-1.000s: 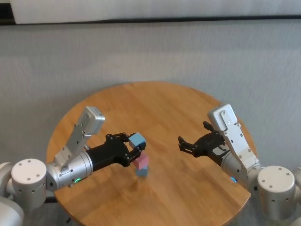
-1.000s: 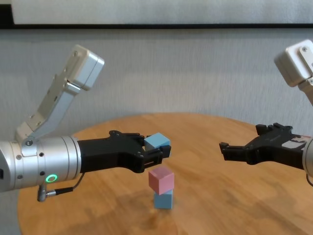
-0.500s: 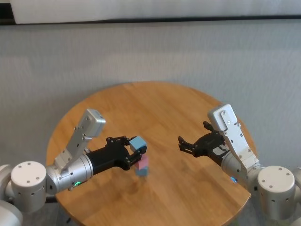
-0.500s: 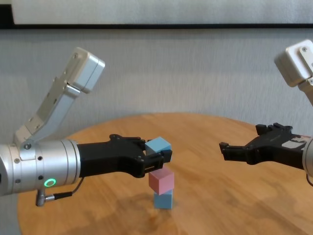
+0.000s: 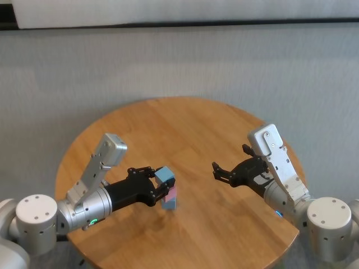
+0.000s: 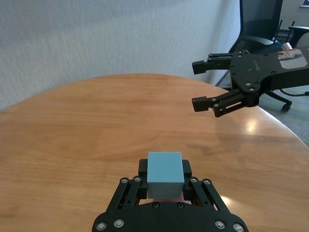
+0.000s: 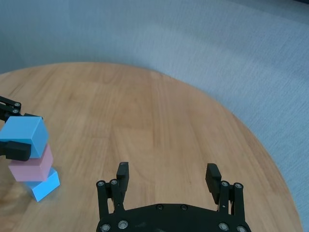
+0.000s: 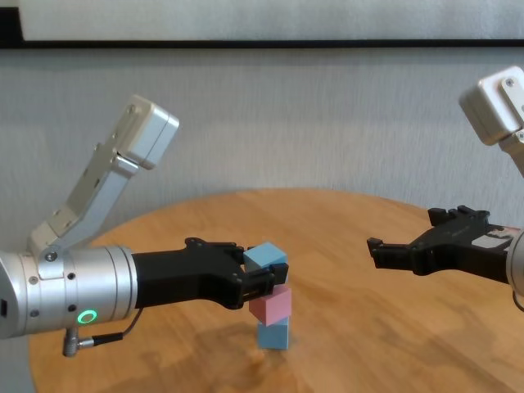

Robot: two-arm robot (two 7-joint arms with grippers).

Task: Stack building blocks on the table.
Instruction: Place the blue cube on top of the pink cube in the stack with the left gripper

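My left gripper is shut on a light blue cube. It holds the cube directly on top of a pink cube, which sits on a second light blue cube on the round wooden table. I cannot tell if the held cube rests on the pink one. The head view shows the held cube above the pink cube. In the right wrist view the stack leans, with the held cube over the pink cube. My right gripper hovers open and empty to the right of the stack.
The table's round edge curves well behind the stack, with a grey wall beyond it. A black office chair stands off the table past my right gripper. Bare wood lies between the two grippers.
My left gripper has lowered the light blue cube from above and behind the stack down onto the pink cube. The right arm has not moved.
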